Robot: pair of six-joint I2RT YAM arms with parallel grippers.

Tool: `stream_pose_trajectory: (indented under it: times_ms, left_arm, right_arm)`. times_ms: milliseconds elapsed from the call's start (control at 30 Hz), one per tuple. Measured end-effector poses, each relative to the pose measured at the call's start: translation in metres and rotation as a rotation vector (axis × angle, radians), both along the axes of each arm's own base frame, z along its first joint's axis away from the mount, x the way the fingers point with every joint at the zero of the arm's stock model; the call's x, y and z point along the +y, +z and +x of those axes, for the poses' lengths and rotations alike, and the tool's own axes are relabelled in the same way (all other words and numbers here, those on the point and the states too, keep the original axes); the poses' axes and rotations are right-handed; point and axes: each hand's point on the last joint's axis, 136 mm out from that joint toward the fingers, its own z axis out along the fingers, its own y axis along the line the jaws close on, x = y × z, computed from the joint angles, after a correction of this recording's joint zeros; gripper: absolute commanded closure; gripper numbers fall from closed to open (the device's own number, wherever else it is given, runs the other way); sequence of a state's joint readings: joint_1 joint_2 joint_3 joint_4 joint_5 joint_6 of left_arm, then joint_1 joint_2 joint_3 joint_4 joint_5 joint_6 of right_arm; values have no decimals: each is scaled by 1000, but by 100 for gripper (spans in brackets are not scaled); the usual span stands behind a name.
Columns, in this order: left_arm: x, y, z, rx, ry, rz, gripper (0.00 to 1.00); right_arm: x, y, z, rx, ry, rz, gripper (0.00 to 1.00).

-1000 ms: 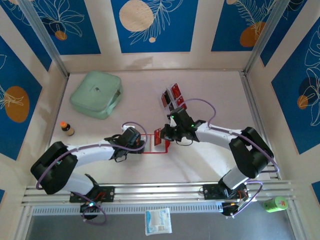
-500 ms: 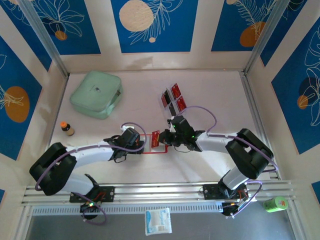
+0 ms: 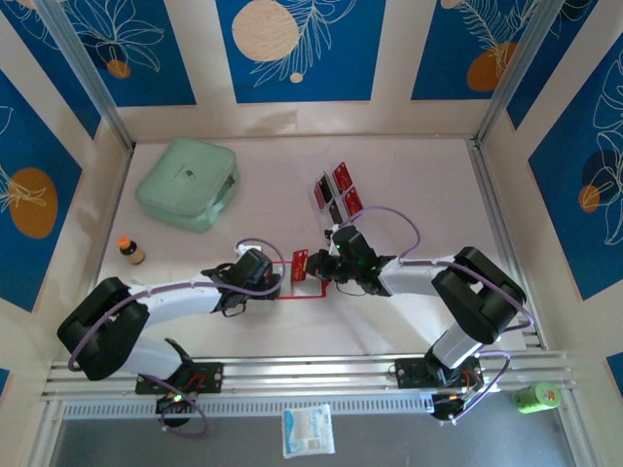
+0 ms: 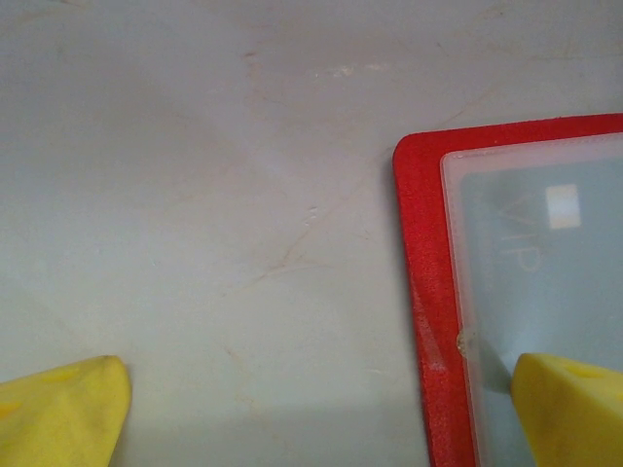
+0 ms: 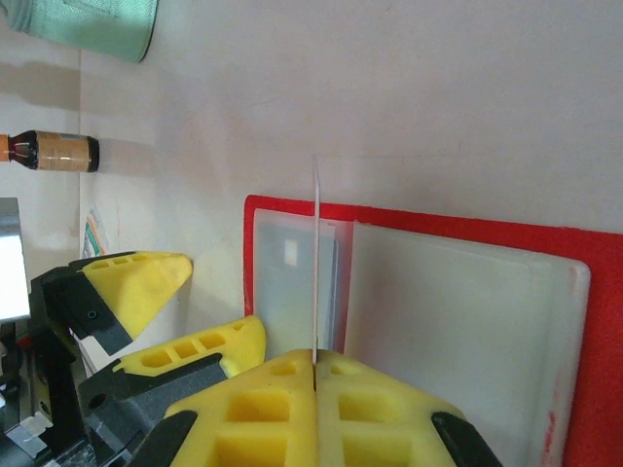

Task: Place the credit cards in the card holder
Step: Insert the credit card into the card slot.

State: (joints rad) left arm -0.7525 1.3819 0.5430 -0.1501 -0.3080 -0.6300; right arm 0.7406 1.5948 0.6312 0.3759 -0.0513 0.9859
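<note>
- Change: over the last second the right claw (image 5: 315, 362) has shifted slightly toward the holder's 9 o'clock half, taking its card (image 5: 315, 253) with it. The left claw (image 3: 273, 280) has not stirred.
- Meaning: the card still stands over the clear pockets, so the step in hand looks like insertion, no longer carrying. The slide into a pocket is not yet made.
- Right claw: jaws fully closed on the card's near edge. The card stands upright, edge-on in the wrist view, near the seam between two pockets. Whether its far edge touches the holder cannot be told.
- Left claw: jaws spread as wide as they go, gripping nothing. One fingertip (image 4: 569, 409) lies over the corner of a pocket, apparently pinning it, and the other hangs over bare table (image 4: 243, 195).
- Holder (image 5: 604, 370): open flat near the table's centre, with the left claw at its 9 o'clock edge and the right claw above it.
- Left pocket: a pale sheet with a white square shows through; whether it is a card already lodged cannot be told.
- Other cards (image 3: 341, 178): upright at 1 o'clock from the holder, well apart.
</note>
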Motion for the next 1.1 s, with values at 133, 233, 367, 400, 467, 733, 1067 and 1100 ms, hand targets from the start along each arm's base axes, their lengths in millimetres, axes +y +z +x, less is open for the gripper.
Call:
stream_pose_trajectory:
  times_ms: [133, 233, 367, 400, 467, 733, 1067, 1100]
  left_arm:
    - [0, 0, 0, 0, 0, 0, 0]
    - [0, 0, 0, 0, 0, 0, 0]
    - [0, 0, 0, -2, 0, -2, 0]
    - [0, 1, 0, -2, 0, -3, 0]
    - [0, 0, -1, -1, 0, -2, 0]
    - [0, 0, 0, -3, 0, -3, 0]
    - [0, 0, 0, -4, 0, -4, 0]
    - [0, 0, 0, -5, 0, -5, 0]
  right_arm:
    - [-2, -2, 0, 2, -8, -3, 100]
    - [-1, -3, 1, 1, -14, 0, 100]
    - [-1, -6, 2, 4, -15, -2, 100]
    - [-1, -7, 2, 5, -15, -3, 100]
    - [-1, -8, 2, 8, -15, -5, 100]
    - [0, -9, 3, 9, -18, 2, 100]
    - [4, -8, 3, 4, -7, 20, 100]
    - [4, -8, 3, 4, -6, 21, 100]
